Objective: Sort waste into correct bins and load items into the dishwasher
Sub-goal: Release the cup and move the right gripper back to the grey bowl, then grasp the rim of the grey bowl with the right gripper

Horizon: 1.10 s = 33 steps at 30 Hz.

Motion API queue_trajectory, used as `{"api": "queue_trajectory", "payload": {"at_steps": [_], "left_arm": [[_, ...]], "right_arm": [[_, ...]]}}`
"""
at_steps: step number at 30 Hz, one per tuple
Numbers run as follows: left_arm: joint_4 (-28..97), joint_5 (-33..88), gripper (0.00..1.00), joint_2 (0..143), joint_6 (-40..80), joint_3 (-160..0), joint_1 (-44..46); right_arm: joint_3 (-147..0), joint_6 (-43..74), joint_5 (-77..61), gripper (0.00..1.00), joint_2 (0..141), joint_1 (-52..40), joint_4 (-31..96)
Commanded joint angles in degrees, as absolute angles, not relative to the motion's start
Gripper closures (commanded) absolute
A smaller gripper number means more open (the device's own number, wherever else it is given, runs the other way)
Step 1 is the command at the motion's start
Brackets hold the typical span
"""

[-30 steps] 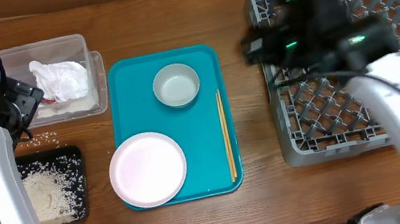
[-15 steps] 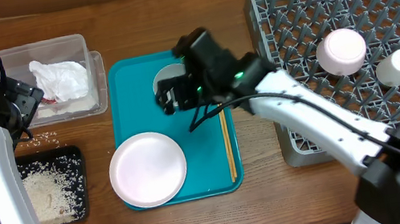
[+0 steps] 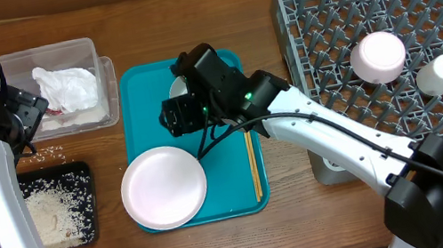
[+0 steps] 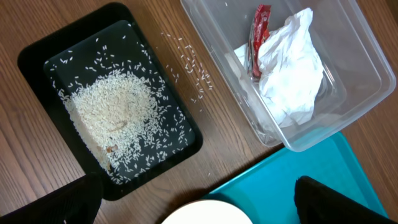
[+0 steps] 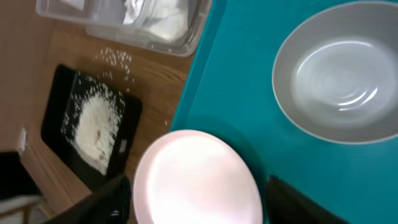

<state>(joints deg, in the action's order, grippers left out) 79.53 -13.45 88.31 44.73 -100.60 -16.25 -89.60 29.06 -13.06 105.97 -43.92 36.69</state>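
Note:
My right gripper is open and empty, low over the teal tray. In the right wrist view its fingers straddle the large white plate, with the grey bowl just beyond. My right arm partly hides the bowl from overhead. The plate lies at the tray's front left and the chopsticks along its right side. My left gripper is open and empty, held high above the clear tub, which holds the napkin and red wrapper.
The black tray holds a heap of rice. Loose grains lie on the table between it and the tub. The grey dish rack at the right holds an upturned white dish and a white cup.
My right arm has swung left from over the dish rack to the teal tray, then moved a little further left over the bowl and plate. The left arm has not moved.

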Motion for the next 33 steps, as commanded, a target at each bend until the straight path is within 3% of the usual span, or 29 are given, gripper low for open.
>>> {"api": "queue_trajectory", "payload": {"at_steps": [1, 5, 19, 33], "left_arm": [[79.5, -13.5, 0.0, 88.8, 45.4, -100.9, -16.5], [79.5, -13.5, 0.0, 88.8, 45.4, -100.9, -16.5], [79.5, -13.5, 0.0, 88.8, 45.4, -100.9, -16.5], [79.5, -13.5, 0.0, 88.8, 45.4, -100.9, -16.5]], "right_arm": [[-89.6, 29.2, -9.8, 0.36, 108.8, -45.5, 34.0], [-89.6, 23.8, -2.2, 0.43, 113.5, -47.2, 28.0], [-89.6, 7.0, 11.2, 0.3, 122.5, -47.5, 25.1], [-96.2, 7.0, 12.0, 0.3, 121.1, -47.5, 27.1]]}}
